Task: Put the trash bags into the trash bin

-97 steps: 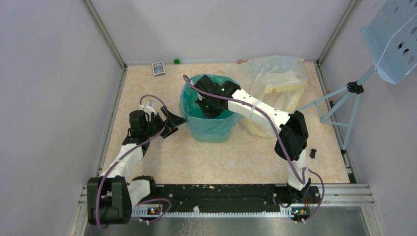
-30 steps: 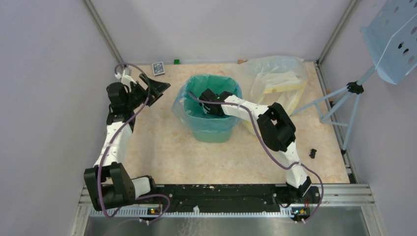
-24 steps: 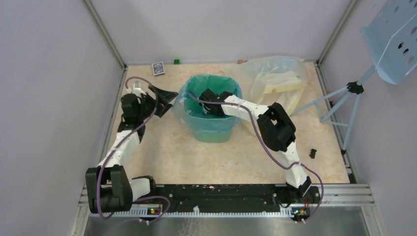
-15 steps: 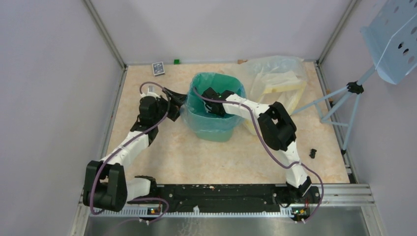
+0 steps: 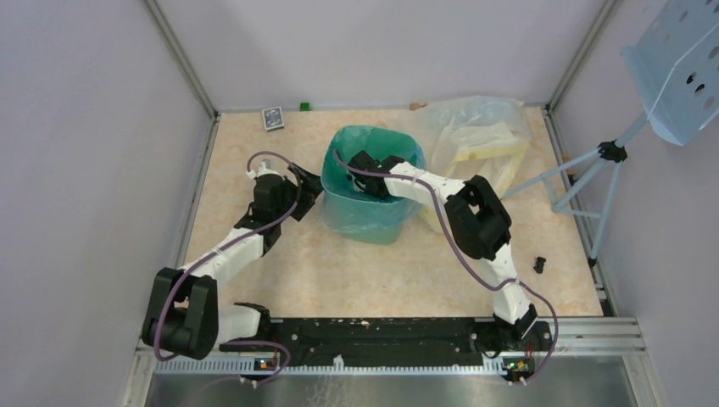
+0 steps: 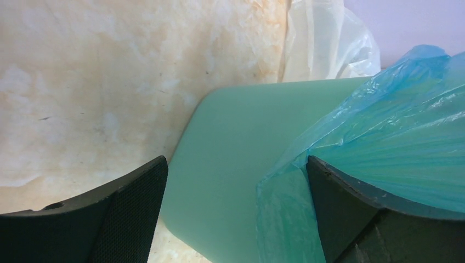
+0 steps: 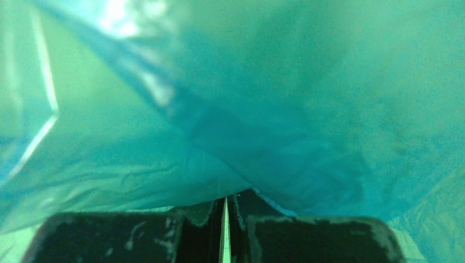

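Pale lilac walls (image 5: 381, 51), marbled beige tabletop (image 5: 373, 271), perforated blue panel (image 5: 682, 68) on a tripod (image 5: 610, 152).

Upright mint-green trash bin (image 5: 373, 222), blue trash bag (image 5: 360, 144) lining it

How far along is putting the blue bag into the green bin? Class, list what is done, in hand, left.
Done: the blue bag lines the green bin, draped over its rim. In hand: the right gripper, jaws shut, reaches inside the bag; the left gripper, jaws open, faces the bin's outer wall and loose film. Left: probably tidying that film.
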